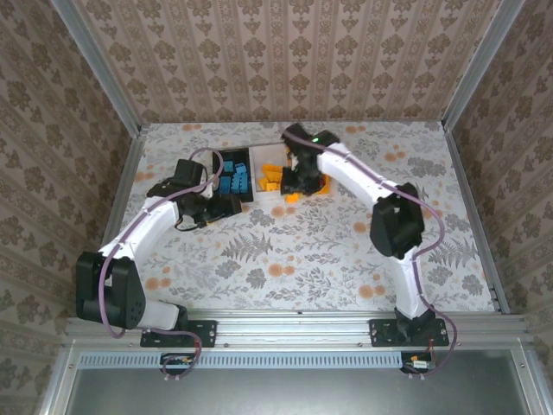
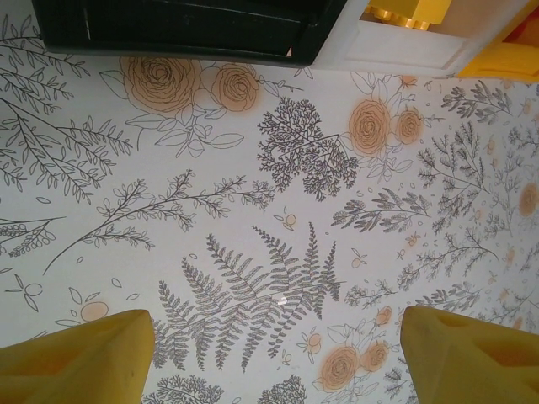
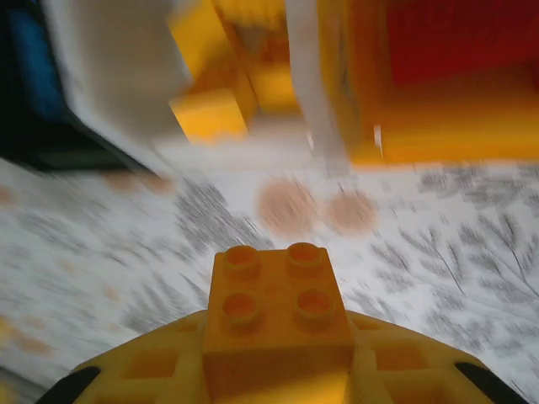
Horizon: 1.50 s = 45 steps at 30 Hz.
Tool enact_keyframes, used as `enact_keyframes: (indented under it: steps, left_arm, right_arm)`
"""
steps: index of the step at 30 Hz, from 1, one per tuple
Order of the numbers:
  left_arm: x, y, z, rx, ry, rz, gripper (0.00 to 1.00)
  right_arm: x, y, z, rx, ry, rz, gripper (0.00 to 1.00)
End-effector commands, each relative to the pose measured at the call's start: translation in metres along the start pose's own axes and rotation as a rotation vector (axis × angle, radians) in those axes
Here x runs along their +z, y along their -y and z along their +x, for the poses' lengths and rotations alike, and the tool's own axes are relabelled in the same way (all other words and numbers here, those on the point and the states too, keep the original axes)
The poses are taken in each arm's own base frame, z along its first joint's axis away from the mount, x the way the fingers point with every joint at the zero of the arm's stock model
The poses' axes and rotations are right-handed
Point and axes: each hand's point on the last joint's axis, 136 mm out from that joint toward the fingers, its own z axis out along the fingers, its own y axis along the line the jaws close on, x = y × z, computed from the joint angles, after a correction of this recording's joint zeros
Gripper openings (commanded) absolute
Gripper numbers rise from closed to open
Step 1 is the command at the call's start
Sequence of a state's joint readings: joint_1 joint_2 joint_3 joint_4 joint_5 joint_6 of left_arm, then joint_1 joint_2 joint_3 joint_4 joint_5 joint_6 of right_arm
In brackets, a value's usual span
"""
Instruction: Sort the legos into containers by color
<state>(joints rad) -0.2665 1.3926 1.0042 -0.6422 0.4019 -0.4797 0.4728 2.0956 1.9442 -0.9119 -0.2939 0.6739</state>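
Observation:
Three joined bins stand at the back middle of the table. The black bin holds blue legos, the white bin holds orange legos, and the orange-yellow bin is partly hidden under my right arm. My right gripper hangs at the front of the white bin, shut on an orange two-by-two lego. The blurred right wrist view shows red legos in the orange-yellow bin. My left gripper is open and empty, low over the cloth in front of the black bin.
The flowered tablecloth covers the table, with patterned walls on three sides. In the left wrist view the white bin with an orange brick sits at the top right. No loose bricks are visible on the cloth.

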Motion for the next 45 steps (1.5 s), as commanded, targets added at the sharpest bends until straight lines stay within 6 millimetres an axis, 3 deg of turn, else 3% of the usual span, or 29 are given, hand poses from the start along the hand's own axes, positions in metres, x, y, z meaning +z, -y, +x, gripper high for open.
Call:
enact_keyframes:
  steps: [1, 5, 10, 16, 20, 25, 39, 45]
  left_arm:
    - [-0.009, 0.006, -0.006, -0.005, 0.021, 0.025, 0.79]
    - [-0.011, 0.004, -0.002, -0.011, 0.017, 0.023, 0.79]
    - [-0.014, 0.003, 0.004, -0.013, 0.01, 0.024, 0.79]
    - [-0.017, 0.002, 0.006, 0.003, 0.002, 0.015, 0.8]
    - [-0.017, 0.003, 0.006, 0.004, -0.007, 0.013, 0.8]
    - [-0.017, 0.004, 0.007, 0.009, -0.012, 0.016, 0.8]
    - [-0.012, 0.002, 0.01, -0.005, -0.017, 0.02, 0.81]
    - [-0.013, 0.004, 0.006, -0.009, -0.009, 0.027, 0.81]
  right_arm:
    - [0.006, -0.038, -0.037, 0.24, 0.017, -0.299, 0.29]
    - [0.016, -0.052, -0.075, 0.256, 0.078, -0.326, 0.29]
    - [0.049, -0.051, -0.099, 0.324, 0.076, -0.327, 0.29]
    - [0.077, -0.051, -0.11, 0.381, 0.062, -0.338, 0.32]
    - [0.084, -0.046, -0.107, 0.393, 0.05, -0.318, 0.47]
    - [0.088, -0.042, -0.103, 0.396, 0.041, -0.304, 0.55]
    - [0.086, -0.042, -0.1, 0.389, 0.023, -0.308, 0.57]
    - [0.067, -0.056, -0.105, 0.359, 0.03, -0.374, 0.58]
